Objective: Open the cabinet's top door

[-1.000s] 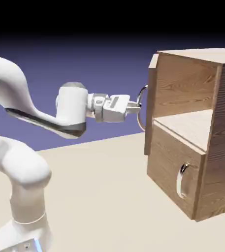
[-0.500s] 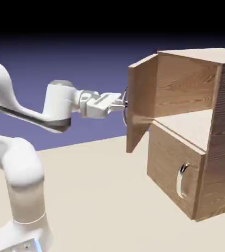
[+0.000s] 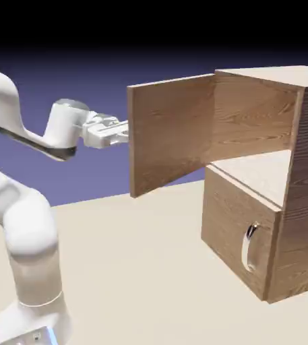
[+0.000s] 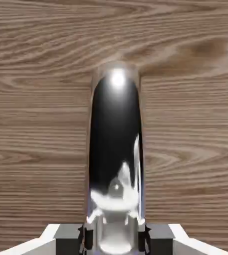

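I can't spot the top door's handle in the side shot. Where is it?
The exterior view hides it behind the swung-open top door, on the face toward the tool. The hand view shows the handle centred, gripped between the fingertips.

Setting: a rendered simulation workspace, not a lived-in room.
Backdrop: plain blue-violet gradient darkening to black at the top; no walls, windows or fittings are shown.
Bench (image 3: 136, 269): flat, uniform beige surface without texture, edge trim or wear.
Robot arm (image 3: 21, 222): smooth white segments with clean, computer-generated shading, rising from the lower left of the exterior view.
Cabinet (image 3: 278, 175): a boxy unit with a repeating light-brown wood-grain texture; it is the only furniture on the bench.
Handle (image 4: 115, 159): in the hand view, a mirror-like silver bar with idealised reflections, set against flat wood grain.
Lighting: even, with soft shadows.
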You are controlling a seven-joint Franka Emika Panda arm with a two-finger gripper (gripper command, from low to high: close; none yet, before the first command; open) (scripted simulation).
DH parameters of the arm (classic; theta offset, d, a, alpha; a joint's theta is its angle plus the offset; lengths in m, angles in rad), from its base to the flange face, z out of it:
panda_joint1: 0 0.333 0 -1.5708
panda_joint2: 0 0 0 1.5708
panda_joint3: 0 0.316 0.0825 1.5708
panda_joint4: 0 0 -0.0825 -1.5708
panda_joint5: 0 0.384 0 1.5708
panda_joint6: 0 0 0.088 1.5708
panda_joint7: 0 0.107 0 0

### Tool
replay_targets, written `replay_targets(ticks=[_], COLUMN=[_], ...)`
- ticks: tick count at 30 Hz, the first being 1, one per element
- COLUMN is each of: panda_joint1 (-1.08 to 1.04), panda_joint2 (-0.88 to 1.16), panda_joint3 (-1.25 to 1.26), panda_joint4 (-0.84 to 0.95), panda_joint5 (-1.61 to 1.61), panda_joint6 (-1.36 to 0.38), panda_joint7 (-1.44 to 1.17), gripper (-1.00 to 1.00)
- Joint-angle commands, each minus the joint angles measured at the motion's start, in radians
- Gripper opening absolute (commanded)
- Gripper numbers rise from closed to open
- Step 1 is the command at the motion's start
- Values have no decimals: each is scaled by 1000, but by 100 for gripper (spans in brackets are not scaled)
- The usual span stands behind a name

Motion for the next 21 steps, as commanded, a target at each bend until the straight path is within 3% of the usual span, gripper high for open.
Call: replay_targets(ticks=[1, 11, 21], panda_joint1=[-29, -365, -726], panda_joint2=[24, 160, 43], panda_joint3=[37, 397, 688], panda_joint4=[32, 287, 504], panda_joint5=[15, 106, 230], panda_joint6=[-38, -291, -390], panda_joint7=[8, 58, -5], gripper=[-100, -100, -100])
